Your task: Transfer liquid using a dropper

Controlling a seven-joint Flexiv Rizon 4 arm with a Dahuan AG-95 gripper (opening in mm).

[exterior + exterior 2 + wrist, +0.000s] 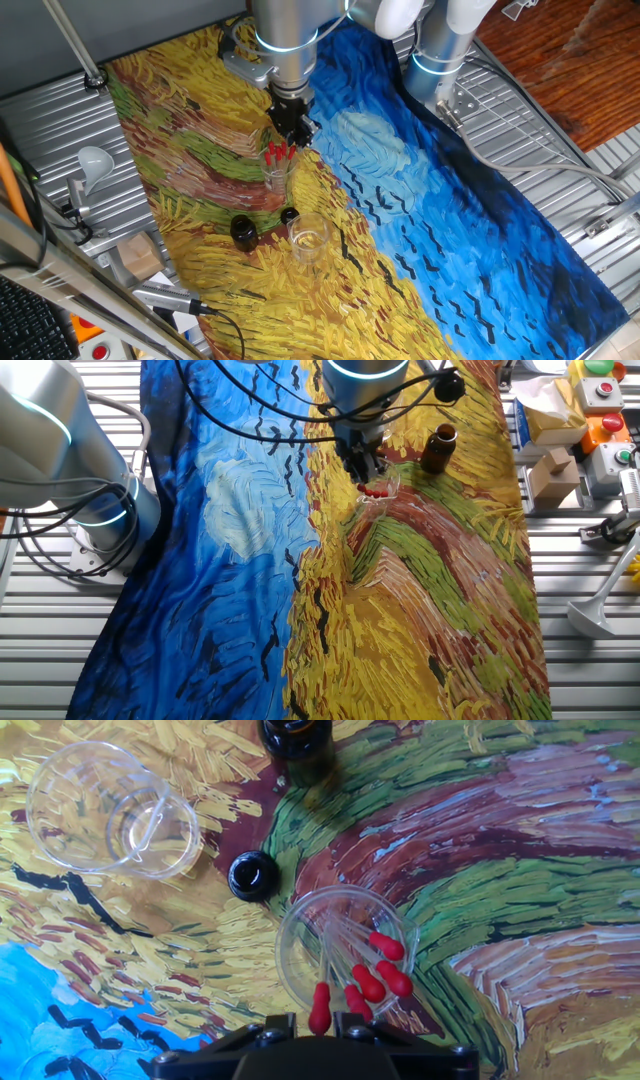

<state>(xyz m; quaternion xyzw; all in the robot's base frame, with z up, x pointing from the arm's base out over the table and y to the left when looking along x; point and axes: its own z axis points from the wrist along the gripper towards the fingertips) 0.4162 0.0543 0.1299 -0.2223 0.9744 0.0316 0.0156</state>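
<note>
Gripper (297,135) above dropper (320,1009) glass (300,955); jaw state unclear; hand view shows cap (254,876) at 11 o'clock

My table's painted cloth (470,220) carries two clear glasses (345,960) (110,810), a black cap (254,876) and a dark bottle (298,745) near one edge.

Desk (560,150) was ribbed grey metal, mostly covered by a painted-style cloth (450,220) in swirling blue on one half and yellow, green and brown strokes on the other. Reddish wood-grain floor (570,60) showed past one corner. A button box (605,395) with coloured buttons sat at the desk edge, small cardboard boxes (550,475) beside it. Lighting was even and bright.
</note>
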